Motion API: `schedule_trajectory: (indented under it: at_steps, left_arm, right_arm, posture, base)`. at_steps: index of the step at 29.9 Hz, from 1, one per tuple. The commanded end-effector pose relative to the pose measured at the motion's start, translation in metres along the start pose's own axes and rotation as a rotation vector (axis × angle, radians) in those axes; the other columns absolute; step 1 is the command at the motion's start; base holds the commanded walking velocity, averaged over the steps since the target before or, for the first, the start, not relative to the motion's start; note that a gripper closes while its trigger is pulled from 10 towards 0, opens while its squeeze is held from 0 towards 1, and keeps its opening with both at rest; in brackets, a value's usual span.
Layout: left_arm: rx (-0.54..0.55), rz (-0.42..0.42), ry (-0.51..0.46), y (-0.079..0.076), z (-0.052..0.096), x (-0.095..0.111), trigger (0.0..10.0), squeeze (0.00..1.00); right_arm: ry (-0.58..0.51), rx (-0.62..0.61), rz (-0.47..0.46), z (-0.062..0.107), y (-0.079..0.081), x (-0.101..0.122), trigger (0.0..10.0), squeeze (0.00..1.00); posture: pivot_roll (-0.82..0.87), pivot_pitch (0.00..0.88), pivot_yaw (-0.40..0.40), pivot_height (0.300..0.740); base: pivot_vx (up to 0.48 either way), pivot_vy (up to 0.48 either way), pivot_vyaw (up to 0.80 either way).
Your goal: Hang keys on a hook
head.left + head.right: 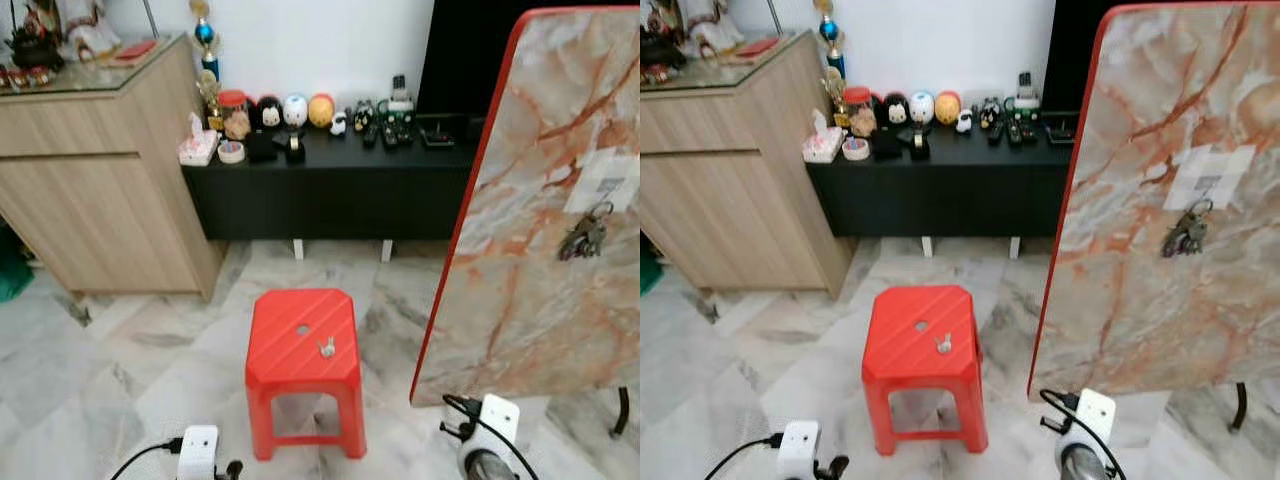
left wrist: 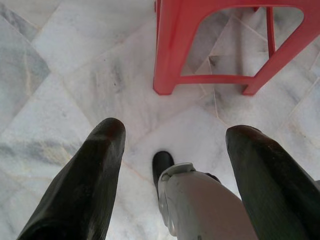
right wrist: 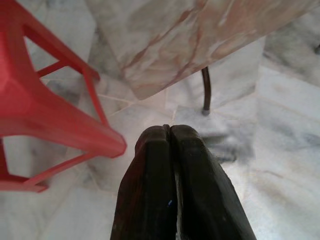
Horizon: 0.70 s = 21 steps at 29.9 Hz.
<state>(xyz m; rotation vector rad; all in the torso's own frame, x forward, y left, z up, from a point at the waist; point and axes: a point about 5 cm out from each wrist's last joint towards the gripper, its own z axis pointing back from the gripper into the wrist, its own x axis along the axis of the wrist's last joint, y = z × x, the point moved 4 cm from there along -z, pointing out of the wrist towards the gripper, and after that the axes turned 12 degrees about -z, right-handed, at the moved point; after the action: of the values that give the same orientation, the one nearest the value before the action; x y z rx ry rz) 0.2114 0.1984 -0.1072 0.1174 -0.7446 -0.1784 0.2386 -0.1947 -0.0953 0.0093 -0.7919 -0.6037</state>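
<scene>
Hanging at right of frame, the keys (image 1: 584, 236) dangle from a hook on the upended marble tabletop (image 1: 520, 300), so the left gripper (image 2: 172, 145) idles spread, the right gripper (image 3: 170, 131) clenched empty.

one red stool (image 1: 301, 345) stands on the floor, with one small metal piece (image 1: 325, 347) on its seat. one marbled board (image 1: 545, 215) leans upright, and one bunch of keys (image 1: 583, 235) hangs on it. one black low cabinet (image 1: 335, 190) carries four round figures (image 1: 280, 110) in a row. one wooden cabinet (image 1: 95, 170) stands beside it.
</scene>
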Motion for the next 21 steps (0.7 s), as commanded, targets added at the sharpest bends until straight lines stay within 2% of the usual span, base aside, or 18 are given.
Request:
schedule_trajectory:
  at_steps: [1,11,21]
  left_arm:
    - [0.007,-0.007,0.016,0.005,0.002,-0.005,10.0,0.0]
    - [0.017,-0.008,0.036,0.011,0.004,-0.014,10.0,0.0]
    - [0.015,-0.005,0.037,0.01,0.004,-0.013,10.0,0.0]
  right_arm:
    - [-0.025,0.015,-0.014,-0.001,0.006,0.007,10.0,0.0]
    - [0.001,0.008,-0.001,0.0,-0.007,0.001,10.0,0.0]
    - [-0.005,0.015,-0.004,-0.001,-0.001,0.003,10.0,0.0]
  posture:
    - [0.01,0.0,0.01,0.706]
    - [0.0,0.0,0.008,0.706]
    - [0.01,0.0,0.007,0.706]
  base:
    - [0.0,-0.48,0.0]
    - [0.0,-0.48,0.0]
    - [0.0,-0.48,0.0]
